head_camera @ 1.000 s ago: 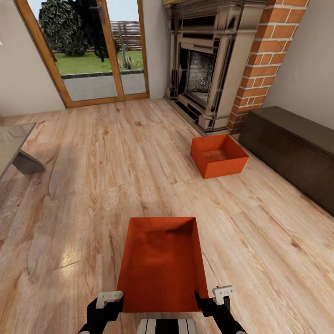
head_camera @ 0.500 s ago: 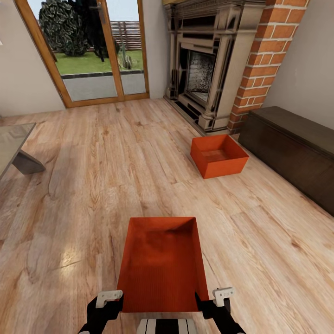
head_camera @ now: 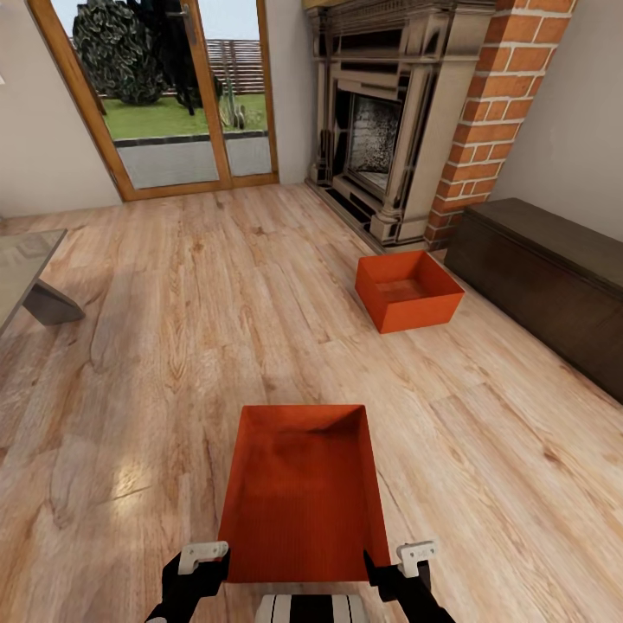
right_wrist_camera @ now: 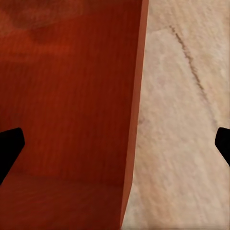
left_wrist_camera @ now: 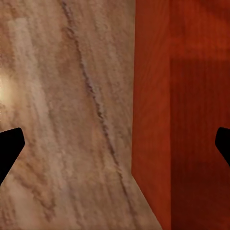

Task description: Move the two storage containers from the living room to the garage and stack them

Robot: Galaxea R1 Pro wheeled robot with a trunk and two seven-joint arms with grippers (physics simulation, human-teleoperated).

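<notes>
- Near container [head_camera: 301, 502] sits on the wood floor [head_camera: 156, 346] right in front of the base, between both arms; scene same as a second ago, right gripper [head_camera: 407, 562] dipped slightly.
- Left gripper [head_camera: 197, 567] and right both spread wide, each straddling a side wall, nothing clamped. Judgement: grasp setup, lift not started.
- Second container [head_camera: 407, 290] well apart, near the fireplace [head_camera: 381, 130], just short of the bench [head_camera: 545, 277].
- Open floor left and ahead; bench blocks the right.

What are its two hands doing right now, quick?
Left hand: open, straddling the near bin's left wall, not gripping.
Right hand: open, straddling its right wall, not gripping.
</notes>
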